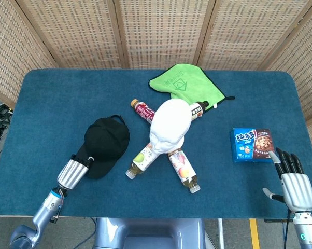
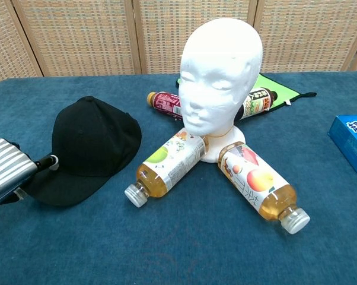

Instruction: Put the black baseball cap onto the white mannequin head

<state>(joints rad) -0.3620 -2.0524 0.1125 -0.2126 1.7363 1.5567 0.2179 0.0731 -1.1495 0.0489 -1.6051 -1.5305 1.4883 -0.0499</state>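
The black baseball cap lies flat on the table's left part, its brim toward the front left. My left hand is at the brim's edge; in the chest view the left hand has one finger over the brim and another at its underside, pinching it. The white mannequin head stands upright mid-table, bare on top, to the right of the cap; in the chest view the mannequin head faces front. My right hand hovers at the front right edge with straight, spread fingers, holding nothing.
Four drink bottles lie around the mannequin's base, with one between it and the cap, another in front and a red one and a dark one behind. A green cloth lies at the back. A blue biscuit box sits just beyond my right hand.
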